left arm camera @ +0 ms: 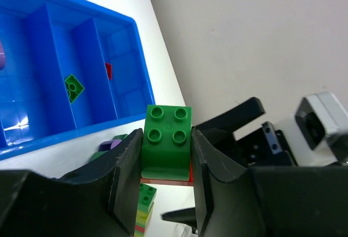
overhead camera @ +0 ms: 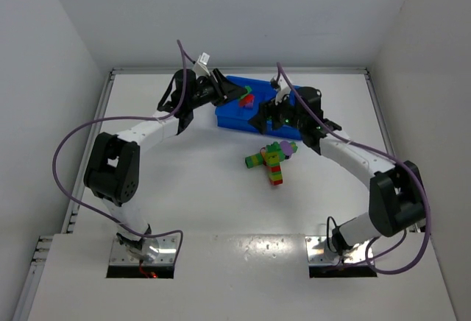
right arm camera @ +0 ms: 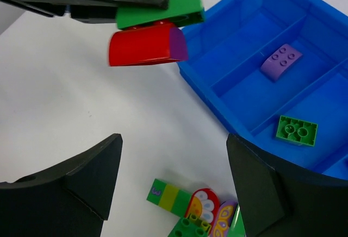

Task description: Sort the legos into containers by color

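Note:
My left gripper (left arm camera: 166, 139) is shut on a green brick (left arm camera: 168, 133) with a red piece (left arm camera: 166, 180) snapped beneath it. In the top view this gripper (overhead camera: 234, 96) holds the pair (overhead camera: 247, 101) over the blue tray (overhead camera: 229, 118). The right wrist view shows the green brick (right arm camera: 163, 3) and red piece (right arm camera: 144, 47) hanging beside the tray's corner. The tray compartments hold a purple brick (right arm camera: 280, 61), a green brick (right arm camera: 296, 130) and a red brick (left arm camera: 108, 70). My right gripper (right arm camera: 174, 177) is open and empty, high above the tray's front edge.
The pile of striped sticks and printed bricks (overhead camera: 272, 157) lies on the white table in front of the tray. My right gripper (overhead camera: 263, 121) sits close to my left gripper over the tray's front. White walls enclose the table on three sides.

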